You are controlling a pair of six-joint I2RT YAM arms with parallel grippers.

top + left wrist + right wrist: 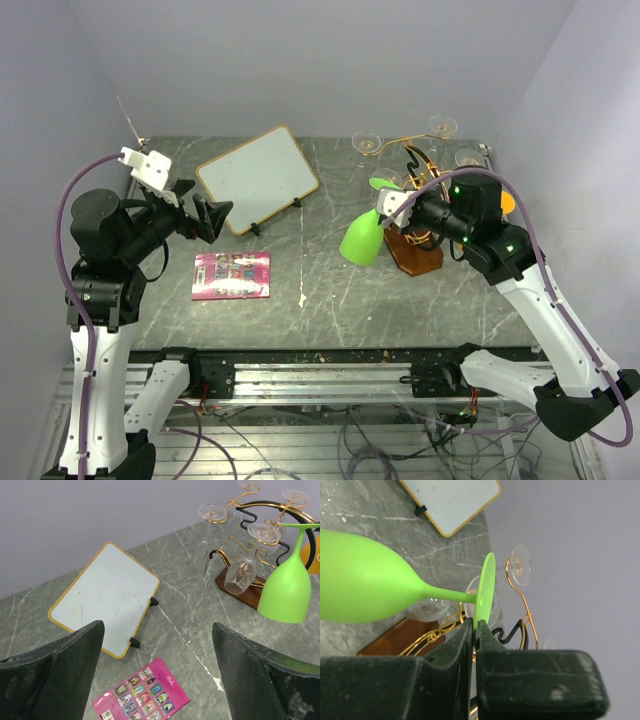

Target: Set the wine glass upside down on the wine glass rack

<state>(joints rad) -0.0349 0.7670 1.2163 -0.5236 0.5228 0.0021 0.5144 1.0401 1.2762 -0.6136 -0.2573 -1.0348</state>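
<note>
right tool (pixel 475 626) on one green wine glass (pixel 365 580), one rack (pixel 415 258), one whiteboard (pixel 257 177)

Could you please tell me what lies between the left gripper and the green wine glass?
In the top view, only the whiteboard's near edge with a black foot; otherwise the table is bare.

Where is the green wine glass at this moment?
In the top view, right of centre: the green glass hangs upside down, its foot pinched in the right gripper, just left of the rack.
</note>
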